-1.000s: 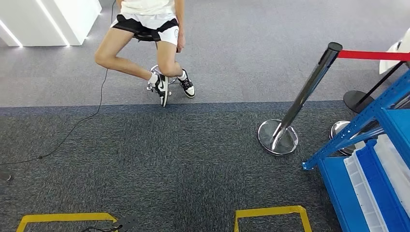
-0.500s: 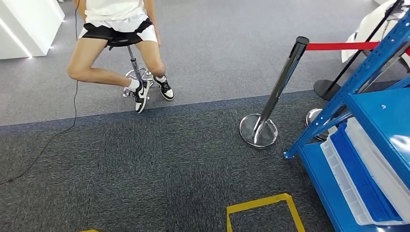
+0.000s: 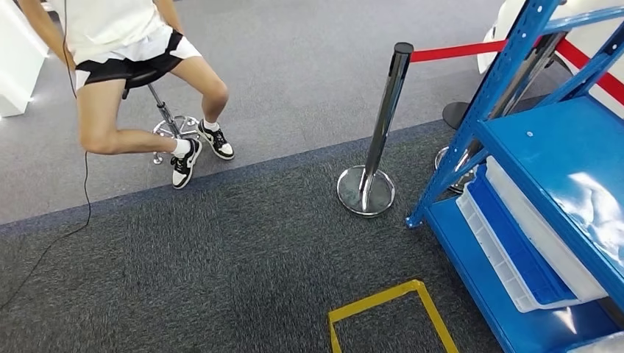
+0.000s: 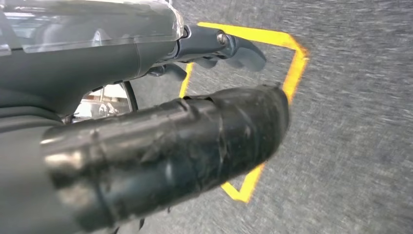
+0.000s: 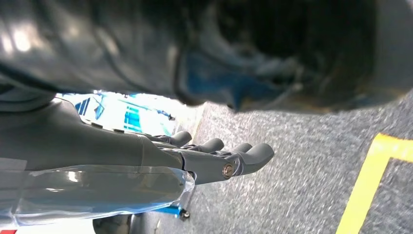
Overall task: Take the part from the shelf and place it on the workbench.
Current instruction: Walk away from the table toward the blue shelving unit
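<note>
The part itself cannot be made out, so its heading and long axis cannot be told; what shows at the right edge of the head view is the blue shelf [image 3: 544,147], its top board bare and glossy, with a white tray [image 3: 508,265] lined in blue lying on the lower level, its long side running from mid-right down toward the lower right corner. Whether the part sits in that tray or higher on the rack is hidden. The step in hand looks like the approach: the robot is not yet squared to the shelf, and nothing is carried. In its wrist view the left hand [image 4: 214,46] hangs over the grey carpet [image 3: 221,272] with fingers loosely extended and empty, above a yellow tape square [image 4: 292,63]. The right hand [image 5: 214,156] is likewise slack, fingers apart, holding nothing. Next should come facing the rack fully so the part can be found. At upper centre a chrome stanchion [image 3: 379,125] carries a red belt [image 3: 449,51]; at upper left a person [image 3: 125,66] sits on a stool [image 3: 165,121].
</note>
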Controlling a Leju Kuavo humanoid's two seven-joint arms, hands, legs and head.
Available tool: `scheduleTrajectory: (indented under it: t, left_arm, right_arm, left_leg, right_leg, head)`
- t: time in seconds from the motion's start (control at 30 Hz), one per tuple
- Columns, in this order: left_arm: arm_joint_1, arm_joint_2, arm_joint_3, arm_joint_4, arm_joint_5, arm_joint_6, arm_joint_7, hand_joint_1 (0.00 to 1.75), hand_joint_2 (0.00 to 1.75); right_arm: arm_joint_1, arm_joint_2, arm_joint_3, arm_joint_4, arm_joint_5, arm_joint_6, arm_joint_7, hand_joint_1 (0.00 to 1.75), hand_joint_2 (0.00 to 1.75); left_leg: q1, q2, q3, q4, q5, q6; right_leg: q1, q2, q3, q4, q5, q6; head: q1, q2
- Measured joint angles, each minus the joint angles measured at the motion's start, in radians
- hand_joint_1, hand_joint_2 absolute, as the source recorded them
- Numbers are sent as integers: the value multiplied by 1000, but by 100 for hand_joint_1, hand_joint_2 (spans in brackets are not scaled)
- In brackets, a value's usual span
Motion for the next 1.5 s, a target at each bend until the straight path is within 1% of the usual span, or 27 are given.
scheduleTrajectory:
  t: [0.07,0.1,0.13,0.17,0.23,0.3,0.37,0.43,0.5,0.57,0.6,0.63,0.67,0.73,0.8,0.9,0.97,1.0,1.07,1.1,1.13,1.2,1.27,1.33,1.4,1.43,1.5]
  left_arm:
    - [2,-8,17,3,14,1,17,0,0]
    - [3,-13,26,5,19,1,26,0,0]
    - [2,-17,35,6,25,1,34,0,0]
    - [1,-21,44,6,31,1,42,0,0]
    - [-6,-27,61,6,44,1,59,0,0]
    - [-11,-32,80,7,58,0,76,0,0]
    - [-20,-43,98,7,70,-3,92,0,0]
    - [-31,-57,113,7,77,-8,102,0,0]
    - [-36,-67,125,7,81,-13,108,0,0]
    - [-35,-74,132,7,84,-17,112,0,0]
    - [-35,-77,134,7,86,-18,114,0,0]
    - [-36,-81,138,7,87,-19,117,0,0]
    - [-38,-85,142,7,88,-20,119,0,0]
    - [-43,-91,149,7,90,-21,123,0,0]
    - [-49,-95,152,7,89,-23,128,0,0]
    - [-59,-105,152,7,85,-29,131,0,0]
    - [-63,-110,152,7,77,-33,131,0,0]
    - [-64,-111,152,7,71,-35,129,0,0]
    - [-65,-114,152,7,54,-41,126,0,0]
    - [-65,-115,151,7,46,-45,124,0,0]
    - [-67,-117,150,7,39,-49,124,0,0]
    - [-73,-120,148,7,32,-54,123,0,0]
    - [-79,-121,148,7,25,-55,122,0,0]
    - [-84,-124,145,7,12,-56,119,0,0]
    - [-96,-132,136,7,-8,-59,112,0,0]
    - [-103,-136,129,7,-17,-61,107,0,0]
    - [-110,-142,110,7,-32,-64,93,0,0]
  right_arm:
    - [-2,-2,16,0,19,7,-14,0,0]
    - [-2,-3,24,0,28,10,-19,0,0]
    - [-2,-3,32,0,37,13,-23,0,0]
    - [-2,-4,39,0,46,16,-27,0,0]
    - [-3,-3,55,0,66,25,-34,0,0]
    - [-4,-2,71,0,87,34,-39,0,0]
    - [-4,-2,88,0,105,42,-39,0,0]
    - [-4,-5,104,0,119,47,-40,0,0]
    - [-8,-7,118,0,127,48,-43,0,0]
    - [-12,-8,129,0,132,48,-49,0,0]
    - [-12,-9,134,0,137,49,-52,0,0]
    - [-12,-11,140,0,142,51,-53,0,0]
    - [-12,-12,144,0,147,52,-54,0,0]
    - [-12,-15,153,0,154,54,-56,0,0]
    - [-14,-15,160,0,156,54,-57,0,0]
    - [-13,-16,163,0,154,52,-58,0,0]
    - [-15,-16,163,0,148,46,-59,0,0]
    - [-16,-16,163,0,142,42,-59,0,0]
    - [-16,-16,161,0,129,32,-59,0,0]
    - [-16,-16,160,0,122,27,-59,0,0]
    - [-16,-16,157,0,116,24,-59,0,0]
    - [-15,-15,153,0,110,21,-58,0,0]
    - [-15,-11,149,0,104,20,-57,0,0]
    - [-13,-7,140,0,89,11,-54,0,0]
    - [-10,-6,123,0,65,-1,-46,0,0]
    - [-9,-5,113,0,56,-7,-41,0,0]
    - [-11,-4,95,0,41,-15,-31,0,0]
  left_leg:
    - [-3,-20,-65,127,-44,7]
    - [-7,-25,-84,153,-39,13]
    - [-12,-29,-85,142,-14,22]
    - [-19,-36,-69,94,26,34]
    - [-33,-73,-20,-35,97,61]
    - [-40,-102,8,-102,120,75]
    - [-41,-94,18,-123,121,76]
    - [-34,-72,36,-159,131,73]
    - [-29,-46,49,-184,140,70]
    - [-27,-22,52,-186,138,69]
    - [-25,-10,52,-183,135,66]
    - [-21,1,52,-178,130,63]
    - [-16,11,52,-171,124,57]
    - [-9,27,51,-151,107,40]
    - [-11,37,49,-131,92,23]
    - [-11,47,52,-123,81,8]
    - [-5,24,36,-81,47,3]
    - [-3,6,13,-30,17,2]
    - [-4,-18,-54,105,-39,6]
    - [-6,-23,-80,152,-46,10]
    - [-10,-26,-91,164,-34,17]
    - [-22,-40,-64,76,40,39]
    - [-32,-79,-15,-47,101,63]
    - [-37,-103,7,-99,114,73]
    - [-35,-89,16,-120,119,72]
    - [-31,-80,22,-136,124,71]
    - [-24,-56,33,-162,136,70]
  right_leg:
    - [8,19,0,0,0,-6]
    - [13,30,2,0,-1,-8]
    - [16,41,3,1,-1,-10]
    - [19,52,5,1,-1,-10]
    - [20,73,6,1,-1,-10]
    - [14,92,1,1,1,-6]
    - [9,109,-2,-4,6,3]
    - [13,84,-7,8,-6,10]
    - [13,35,-44,88,-54,18]
    - [5,14,-99,199,-104,30]
    - [-1,9,-115,229,-107,37]
    - [-6,5,-113,225,-93,45]
    - [-11,-1,-93,186,-62,53]
    - [-16,-28,-34,67,-7,68]
    - [-13,-42,-9,13,3,57]
    - [-10,-24,-14,17,-2,26]
    - [-9,-9,-12,14,0,11]
    - [-8,-1,-12,13,1,6]
    - [-1,17,-12,13,2,-1]
    - [3,28,-12,13,2,-3]
    - [8,39,-11,13,2,-4]
    - [13,62,-8,13,2,-4]
    - [13,82,-8,13,3,-3]
    - [7,100,-13,11,7,2]
    - [4,110,-16,6,12,13]
    - [7,98,-17,8,8,18]
    - [11,50,-41,60,-31,28]
  head:
    - [0,0]
    - [0,0]
    - [0,0]
    - [0,0]
    - [0,0]
    - [0,0]
    - [0,0]
    - [1,0]
    - [2,0]
    - [3,0]
    - [3,0]
    - [3,0]
    - [3,0]
    - [3,0]
    - [3,0]
    - [2,0]
    - [2,0]
    - [2,0]
    - [1,0]
    - [2,0]
    - [2,0]
    - [2,0]
    - [2,0]
    - [2,0]
    - [1,0]
    - [2,0]
    - [4,0]
